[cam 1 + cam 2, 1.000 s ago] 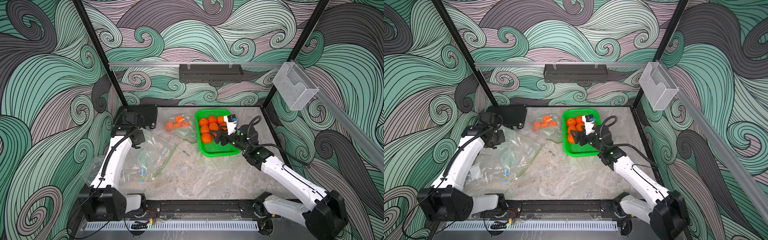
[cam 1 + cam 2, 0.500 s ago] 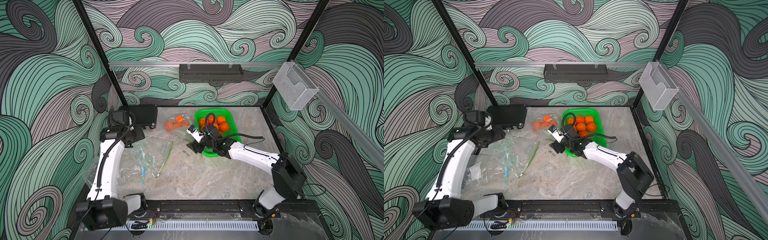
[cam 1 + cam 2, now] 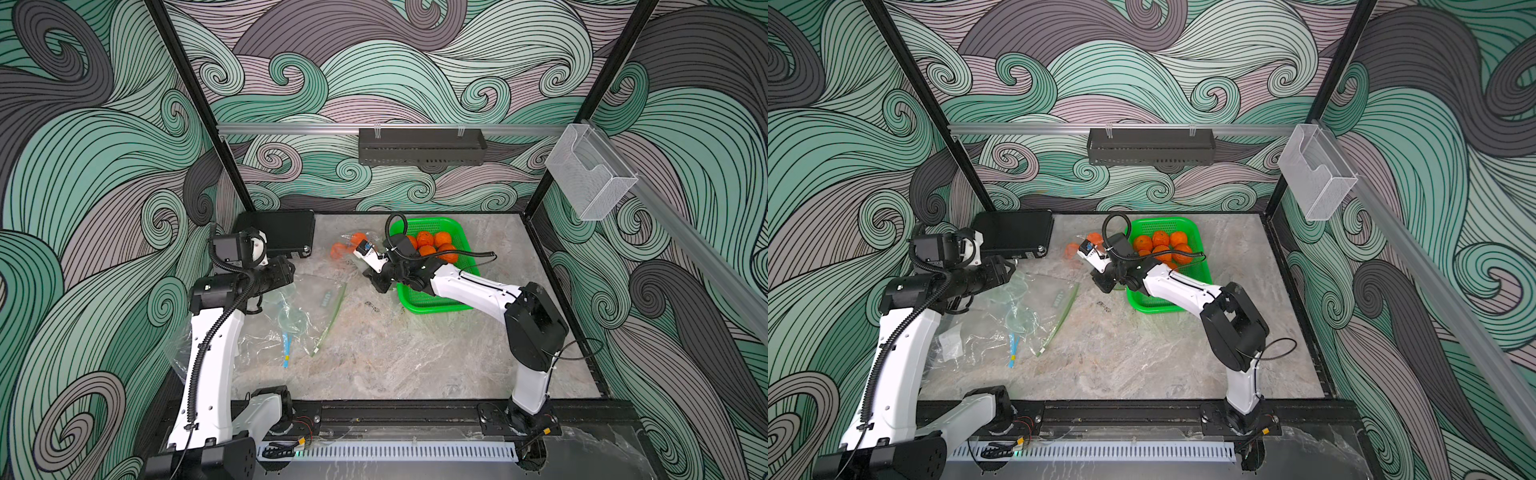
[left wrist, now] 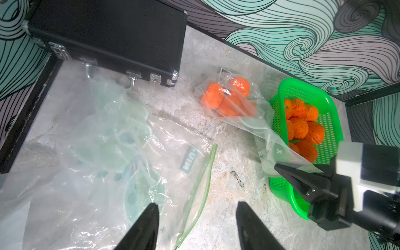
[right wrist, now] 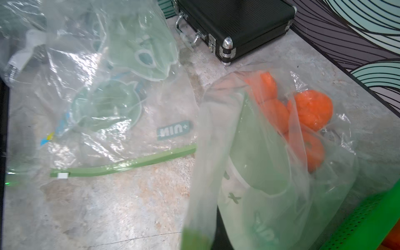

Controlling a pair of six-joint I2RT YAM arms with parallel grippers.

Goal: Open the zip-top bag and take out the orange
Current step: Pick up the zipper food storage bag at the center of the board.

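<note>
A grey marbled surface (image 3: 415, 353) sat inside walls (image 3: 415, 83) of teal and mauve swirls, with a black case (image 3: 286, 232) at the back and a green basket (image 3: 432, 305) of loose fruit. The zip-top bag (image 4: 227, 101), oranges (image 4: 213, 98) inside it, lay between them. The right jaws were clamped on its stretched edge beside the basket. The left jaws stood apart, empty, above flat empty bags (image 3: 307, 307).

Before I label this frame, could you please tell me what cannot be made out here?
Whether the bag is open: zip blurred in the right wrist view.
How many oranges it holds: they overlap under film in both wrist views.
Tips of the right gripper: behind film in the right wrist view.
</note>
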